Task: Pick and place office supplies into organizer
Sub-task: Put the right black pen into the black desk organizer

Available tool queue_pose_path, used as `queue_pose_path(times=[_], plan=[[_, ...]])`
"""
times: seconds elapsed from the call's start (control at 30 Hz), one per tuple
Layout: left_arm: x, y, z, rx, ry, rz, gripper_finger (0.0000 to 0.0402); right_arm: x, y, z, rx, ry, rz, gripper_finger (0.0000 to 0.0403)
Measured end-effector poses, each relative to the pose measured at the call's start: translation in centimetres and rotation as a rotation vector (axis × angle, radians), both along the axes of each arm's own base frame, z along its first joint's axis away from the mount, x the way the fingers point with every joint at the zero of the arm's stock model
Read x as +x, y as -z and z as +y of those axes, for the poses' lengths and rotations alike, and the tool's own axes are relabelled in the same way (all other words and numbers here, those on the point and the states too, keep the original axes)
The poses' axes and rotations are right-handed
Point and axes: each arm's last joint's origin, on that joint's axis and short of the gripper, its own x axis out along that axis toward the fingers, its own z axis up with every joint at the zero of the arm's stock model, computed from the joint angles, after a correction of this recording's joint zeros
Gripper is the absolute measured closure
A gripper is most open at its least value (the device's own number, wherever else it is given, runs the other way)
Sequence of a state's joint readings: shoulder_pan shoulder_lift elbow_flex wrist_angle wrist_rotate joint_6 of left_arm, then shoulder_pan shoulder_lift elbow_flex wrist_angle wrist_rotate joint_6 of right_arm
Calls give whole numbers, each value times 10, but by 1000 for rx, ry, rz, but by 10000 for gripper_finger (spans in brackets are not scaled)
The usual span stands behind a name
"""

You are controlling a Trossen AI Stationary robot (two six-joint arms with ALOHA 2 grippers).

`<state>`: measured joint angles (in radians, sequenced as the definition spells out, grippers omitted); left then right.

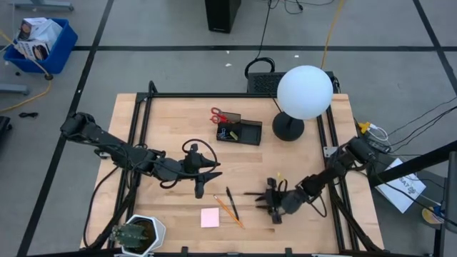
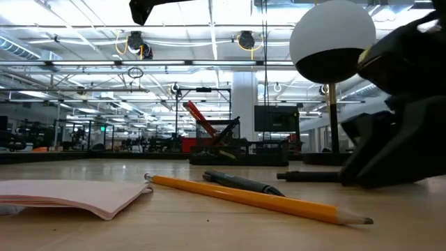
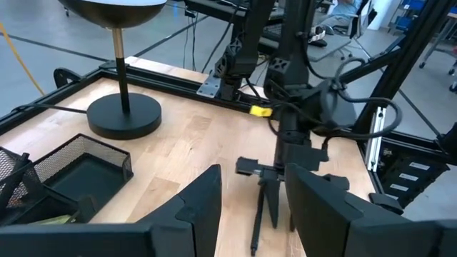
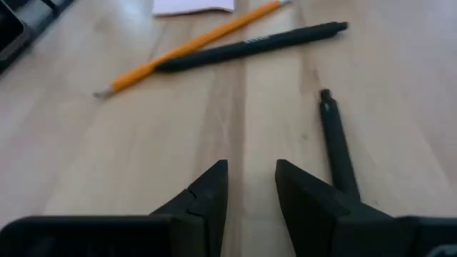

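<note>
Black pen lying flat, lengthwise beside right tool, jaws parted

left gripper raised, right gripper low, jaws apart

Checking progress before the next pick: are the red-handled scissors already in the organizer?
Yes, the red-handled scissors stand in the organizer's back section in the high view.
</note>
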<state>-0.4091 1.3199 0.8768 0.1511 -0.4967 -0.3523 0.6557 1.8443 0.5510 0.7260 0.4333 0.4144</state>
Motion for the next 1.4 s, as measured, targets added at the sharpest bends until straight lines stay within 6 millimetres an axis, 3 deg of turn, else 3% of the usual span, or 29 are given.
queue_pose_path(times=[0.1,0.23,0.43,0.87,1.17,1.4], plan=[[0,0,0,0,0,-1,243,-6,-2,7,-41,1,-37,287],[0,0,0,0,0,-1,243,-15,-19,15,-95,38,-104,287],[0,0,0,0,-2,-1,243,-39,-37,15,-204,137,-92,287],[0,0,0,-1,-2,-2,243,-44,-4,5,-215,210,81,286],[0,0,0,-9,-4,-2,243,-59,21,-10,-91,274,43,287],[0,0,0,-15,-6,2,243,-73,29,-23,-52,258,25,353]])
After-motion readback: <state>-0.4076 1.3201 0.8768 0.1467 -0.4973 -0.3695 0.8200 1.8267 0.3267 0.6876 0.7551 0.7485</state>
